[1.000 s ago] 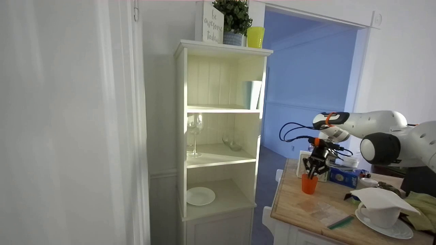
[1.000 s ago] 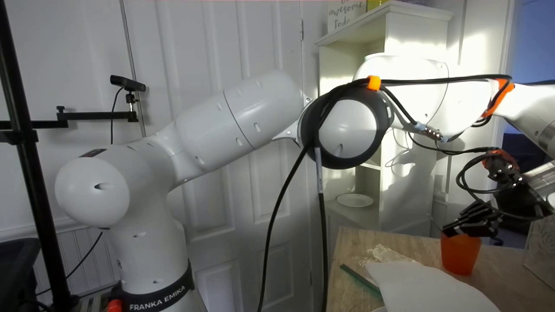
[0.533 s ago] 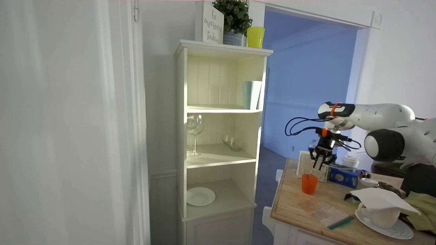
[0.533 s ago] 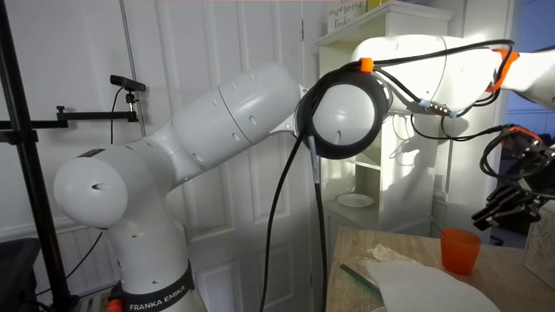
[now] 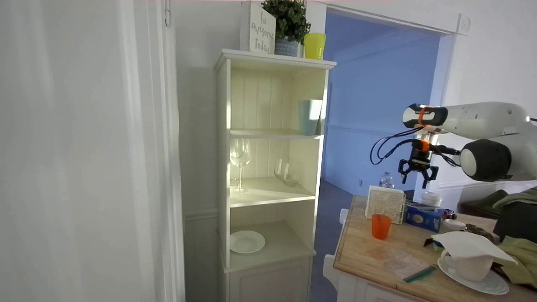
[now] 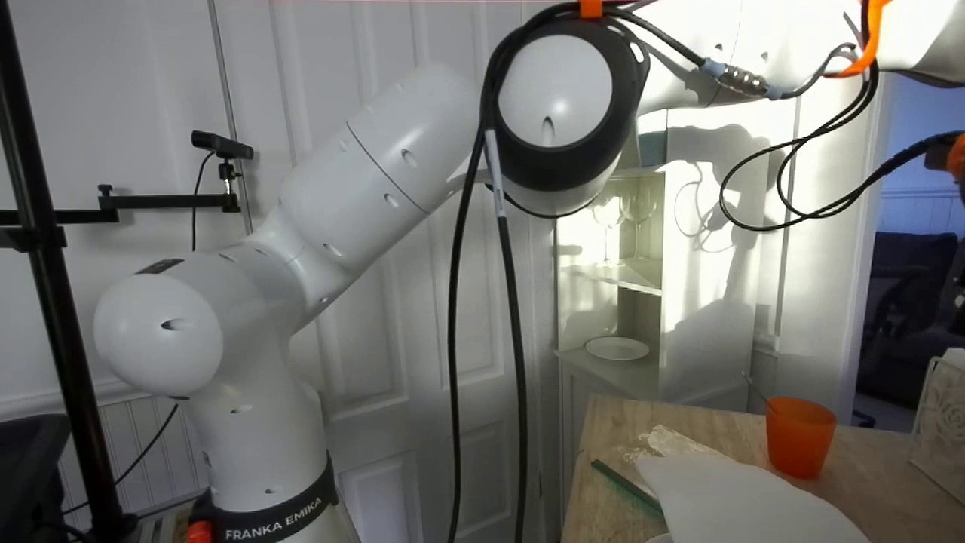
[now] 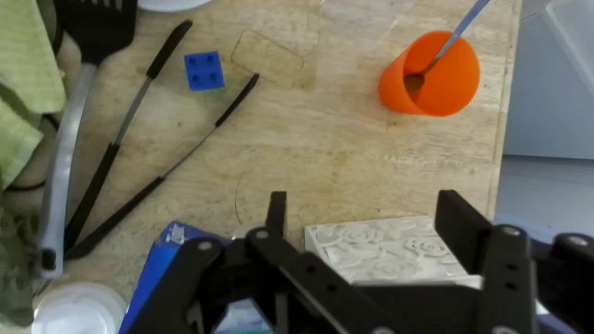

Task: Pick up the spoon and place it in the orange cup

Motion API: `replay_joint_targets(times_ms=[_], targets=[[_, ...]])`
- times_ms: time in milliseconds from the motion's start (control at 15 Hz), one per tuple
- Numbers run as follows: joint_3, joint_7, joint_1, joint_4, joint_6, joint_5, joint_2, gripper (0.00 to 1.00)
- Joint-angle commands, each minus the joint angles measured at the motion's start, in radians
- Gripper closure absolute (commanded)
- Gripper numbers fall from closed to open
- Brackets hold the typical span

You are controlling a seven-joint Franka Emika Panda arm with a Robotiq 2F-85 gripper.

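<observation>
The orange cup (image 7: 452, 88) stands upright on the wooden table, near its edge. Inside it rests the spoon (image 7: 457, 35), bowl down at the cup's bottom and handle leaning out over the rim. The spoon's thin handle (image 6: 755, 387) also sticks out of the cup (image 6: 801, 441) in an exterior view. Well above the table and away from the cup (image 5: 381, 227), my gripper (image 5: 414, 183) points down with its jaws wide apart. Between the fingers (image 7: 277, 211) nothing is held; only table and a white embossed holder show far below.
Below the gripper are the white embossed holder (image 5: 385, 205) and a blue box (image 5: 423, 218). A blue brick (image 7: 204, 70), black-handled tools (image 7: 134, 109) and a spatula (image 7: 69, 139) lie on the table. A white cup (image 5: 472, 266) on a saucer stands at the near side.
My gripper has risen from the orange cup and moved away from it, over the holder and box. Its jaws have spread from nearly shut to wide. Cup and spoon have stayed put.
</observation>
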Motion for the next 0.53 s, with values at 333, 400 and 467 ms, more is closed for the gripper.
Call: replay_joint_targets(times_ms=[333, 400, 467], targets=[[-0.01, -0.256, 0.011, -0.193, 0.284, -0.011, -0.114, 0.0], [-0.01, -0.266, 0.013, -0.21, 0.293, -0.011, -0.125, 0.0], [-0.01, -0.271, 0.015, -0.22, 0.296, -0.011, -0.131, 0.0]])
